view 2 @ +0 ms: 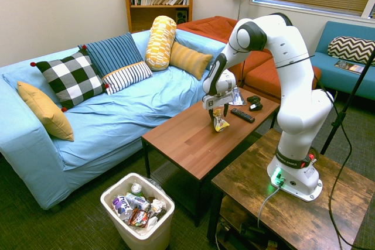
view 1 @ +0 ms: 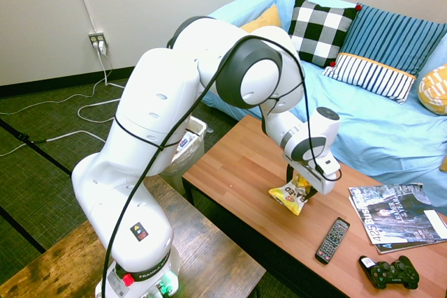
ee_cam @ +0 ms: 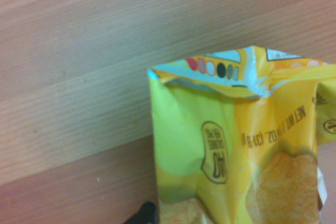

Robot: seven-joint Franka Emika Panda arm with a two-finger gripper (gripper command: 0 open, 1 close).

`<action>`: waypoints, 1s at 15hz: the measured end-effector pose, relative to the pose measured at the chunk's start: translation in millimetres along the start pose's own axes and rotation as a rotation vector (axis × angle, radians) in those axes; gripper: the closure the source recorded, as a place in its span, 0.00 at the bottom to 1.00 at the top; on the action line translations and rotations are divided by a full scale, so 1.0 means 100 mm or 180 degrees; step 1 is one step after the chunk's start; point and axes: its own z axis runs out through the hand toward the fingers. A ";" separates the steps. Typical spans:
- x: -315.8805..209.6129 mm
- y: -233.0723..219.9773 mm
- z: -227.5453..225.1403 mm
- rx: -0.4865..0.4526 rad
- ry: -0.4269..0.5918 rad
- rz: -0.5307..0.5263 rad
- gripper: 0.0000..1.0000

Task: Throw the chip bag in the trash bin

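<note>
The small crumpled yellow foil chip bag with dark and white print (view 1: pixel 290 196) is at the reddish-brown wooden bench (view 1: pixel 234 165), between the fingers of the black-fingered tool (view 1: pixel 300 186), which points down over that surface. The fingers stand wide apart, one to each side of the bag's upper part, and its lower part sticks out beyond them. Whether either finger touches the foil, I cannot tell. In the wrist view the bag shows close up, with a yellow-green panel, chips printed on it and a folded edge with a row of coloured dots, against the wood grain. On the same bench, near the bag, lies a slim black remote with many small buttons (view 1: pixel 332 240). Beyond the remote are glossy printed magazines (view 1: pixel 399 215), overlapping, and a black game controller with two thumbsticks (view 1: pixel 390 272). The white plastic trash bin with rounded corners and a clear liner (view 2: pixel 143 240) stands on the dark carpet (view 2: pixel 88 226) near one end of the bench, well apart from the bag. Inside it are colourful wrappers, a green-and-white can and crumpled paper (view 2: pixel 139 209). Alongside the bench runs a sofa under a light-blue cover (view 2: pixel 123 112), bearing a black-and-white checked cushion with red pompoms (view 2: pixel 71 79), a blue striped cushion (view 2: pixel 111 54), a smaller white cushion with dark stripes (view 2: pixel 128 78), a yellow-and-white patterned bolster (view 2: pixel 160 43) and plain and striped yellow cushions (view 2: pixel 45 109).
</note>
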 end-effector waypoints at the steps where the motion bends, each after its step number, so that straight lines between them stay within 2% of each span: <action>1: 0.00 0.00 0.00 -0.0003 -0.0002 -0.0001 1.00; 15: 0.04 0.04 0.00 0.0049 -0.0071 0.0005 1.00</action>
